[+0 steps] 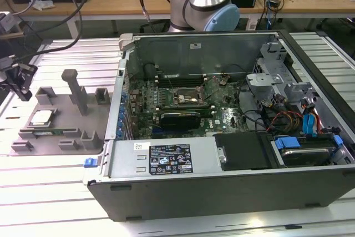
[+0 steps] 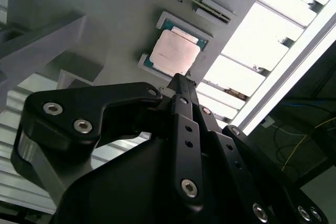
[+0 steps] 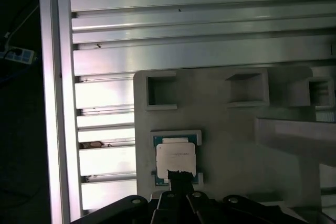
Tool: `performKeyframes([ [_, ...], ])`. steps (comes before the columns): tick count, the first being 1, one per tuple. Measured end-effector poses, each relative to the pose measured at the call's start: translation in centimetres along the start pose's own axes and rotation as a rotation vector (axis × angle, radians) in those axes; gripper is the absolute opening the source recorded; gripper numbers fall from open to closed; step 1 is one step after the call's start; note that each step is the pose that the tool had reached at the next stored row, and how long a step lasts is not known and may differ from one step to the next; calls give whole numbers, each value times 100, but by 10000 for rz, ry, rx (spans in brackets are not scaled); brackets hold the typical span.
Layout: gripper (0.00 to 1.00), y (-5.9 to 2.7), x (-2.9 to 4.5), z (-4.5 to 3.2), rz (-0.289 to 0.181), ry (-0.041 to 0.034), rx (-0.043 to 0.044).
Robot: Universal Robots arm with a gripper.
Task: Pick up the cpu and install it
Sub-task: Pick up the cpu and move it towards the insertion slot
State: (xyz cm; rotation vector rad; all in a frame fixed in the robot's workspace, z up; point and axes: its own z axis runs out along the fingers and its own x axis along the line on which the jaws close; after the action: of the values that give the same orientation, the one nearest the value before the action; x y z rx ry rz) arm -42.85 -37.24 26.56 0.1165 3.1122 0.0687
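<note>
Beyond, wooden desks (image 1: 111,1); ribbed metal table (image 1: 50,198) bears a tray (image 1: 62,116) holding the cpu (image 1: 41,117).

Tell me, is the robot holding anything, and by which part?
Nothing is held. The tool hangs over the chip, which lies in the grey tray.

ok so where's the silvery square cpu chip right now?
The silvery square cpu sits in a recess of the grey fixture tray at the exterior view's left, beside the open metal computer case.
</note>
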Motion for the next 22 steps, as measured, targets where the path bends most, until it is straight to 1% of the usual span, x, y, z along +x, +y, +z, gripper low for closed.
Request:
performKeyframes([
  [3, 11, -3, 21, 25, -1, 0, 0],
  [5, 11, -6, 28, 57, -3, 0, -1],
  [7, 11, -6, 30, 99, 0, 1, 2],
  [8, 11, -8, 31, 136, -1, 1, 12],
  [10, 11, -10, 31, 175, -2, -2, 30],
  [12, 11, -12, 28, 238, -2, -5, 62],
  [15, 11, -14, 13, 299, -2, -6, 92],
  [17, 11, -14, 2, 340, -2, -7, 100],
  [22, 11, -19, 1, 433, -3, -7, 101],
])
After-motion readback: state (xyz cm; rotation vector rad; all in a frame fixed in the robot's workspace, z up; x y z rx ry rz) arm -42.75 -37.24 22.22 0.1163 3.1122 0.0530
